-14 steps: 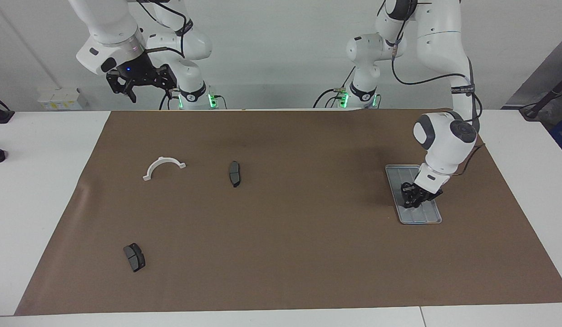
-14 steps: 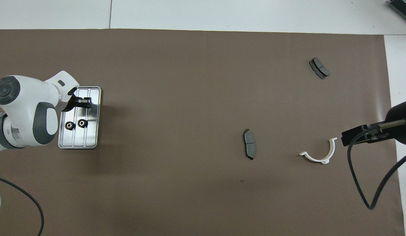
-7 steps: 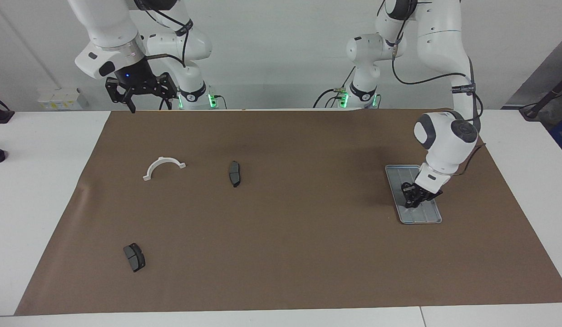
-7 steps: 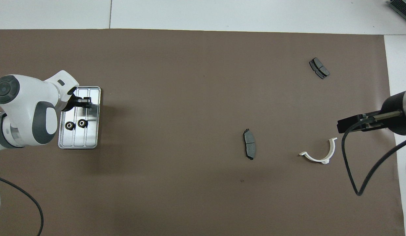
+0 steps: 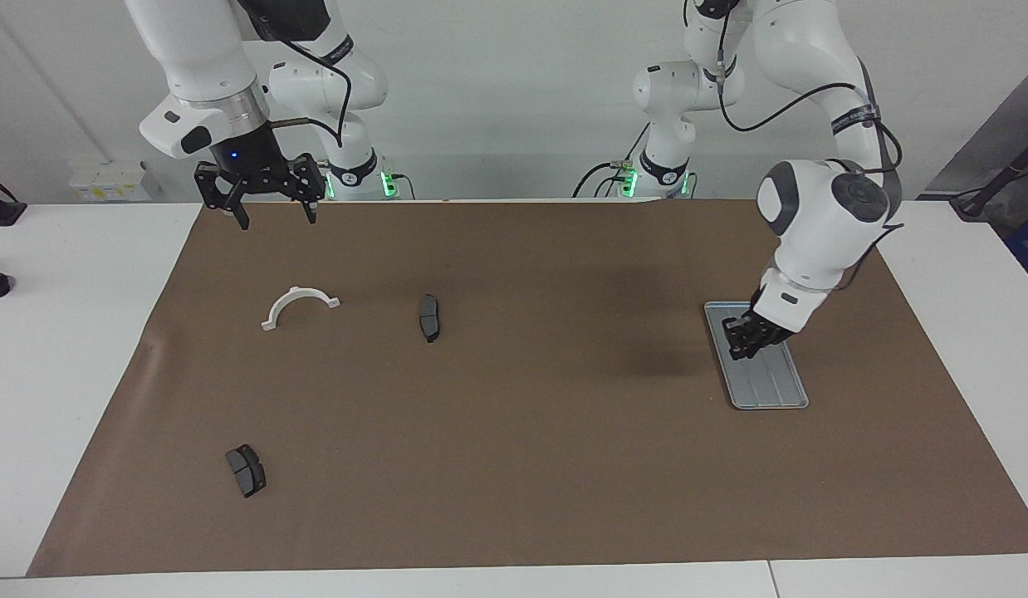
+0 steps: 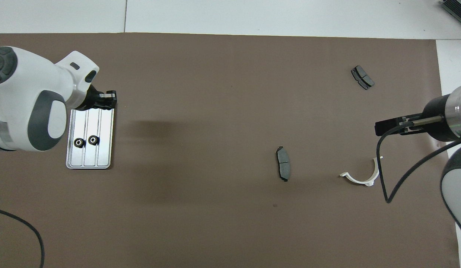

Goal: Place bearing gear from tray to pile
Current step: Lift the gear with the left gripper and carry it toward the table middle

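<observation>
The silver tray (image 5: pixel 780 390) (image 6: pixel 104 156) lies toward the left arm's end of the mat. Two black bearing gears (image 6: pixel 78 142) (image 6: pixel 92 140) rest on it. My left gripper (image 5: pixel 742 342) (image 6: pixel 108 97) hangs just above the tray, shut on a small dark bearing gear with a light spot. The pile is a white half-ring bracket (image 5: pixel 296 291) (image 6: pixel 359 181) and two dark brake pads (image 5: pixel 428 317) (image 5: pixel 246 470) toward the right arm's end. My right gripper (image 5: pixel 276 220) (image 6: pixel 381 127) hangs open in the air over the mat between the bracket and the farther brake pad, holding nothing.
A brown mat (image 5: pixel 514 465) covers most of the white table. The stretch of mat between the tray and the nearer brake pad (image 6: pixel 283 163) is bare. A black cable (image 6: pixel 387 193) loops down from the right arm near the bracket.
My left gripper has risen off the tray, still shut. The right gripper has shifted and turned a little.
</observation>
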Tool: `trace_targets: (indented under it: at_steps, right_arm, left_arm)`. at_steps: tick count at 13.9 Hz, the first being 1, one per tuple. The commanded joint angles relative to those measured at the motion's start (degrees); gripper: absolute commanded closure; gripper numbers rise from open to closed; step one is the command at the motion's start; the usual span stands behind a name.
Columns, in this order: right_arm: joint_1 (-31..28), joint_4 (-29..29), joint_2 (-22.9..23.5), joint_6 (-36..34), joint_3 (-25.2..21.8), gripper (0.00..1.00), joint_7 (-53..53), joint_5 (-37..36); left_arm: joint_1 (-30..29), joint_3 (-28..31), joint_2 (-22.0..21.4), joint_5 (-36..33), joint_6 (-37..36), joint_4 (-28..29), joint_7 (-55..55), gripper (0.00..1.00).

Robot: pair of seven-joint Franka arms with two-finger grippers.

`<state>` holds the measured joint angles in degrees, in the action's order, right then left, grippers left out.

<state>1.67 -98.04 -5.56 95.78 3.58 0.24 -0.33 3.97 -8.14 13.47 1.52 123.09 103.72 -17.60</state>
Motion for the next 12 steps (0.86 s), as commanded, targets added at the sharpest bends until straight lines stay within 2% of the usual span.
trace_targets:
  at_steps: [1,4,7,9,12]
  right_arm:
    - [-0.9,-2.2,-1.3,1.6,0.3,0.00,1.2,1.3]
    - [-0.9,-2.2,-1.3,1.6,0.3,0.00,1.2,1.3]
    - [-1.0,-2.2,-1.4,1.3,0.3,0.00,0.6,1.3]
    - [-0.8,-1.9,-1.3,0.8,0.3,0.00,1.0,1.3]
    - [-0.9,-1.8,-1.4,0.6,0.3,0.00,0.5,1.3]
  left_arm:
    - [8.6,0.8,0.8,-0.2,4.0,0.2,-12.8,1.00]
    - [16.2,0.8,2.3,-0.2,9.7,0.5,-23.6,1.00]
    - [22.9,1.1,8.1,-1.2,14.6,-1.5,-32.5,1.00]
    - [23.6,1.0,8.4,-1.6,14.9,-1.5,-35.1,1.00]
    - [24.9,1.0,10.5,-1.6,19.3,-1.3,-39.6,1.00]
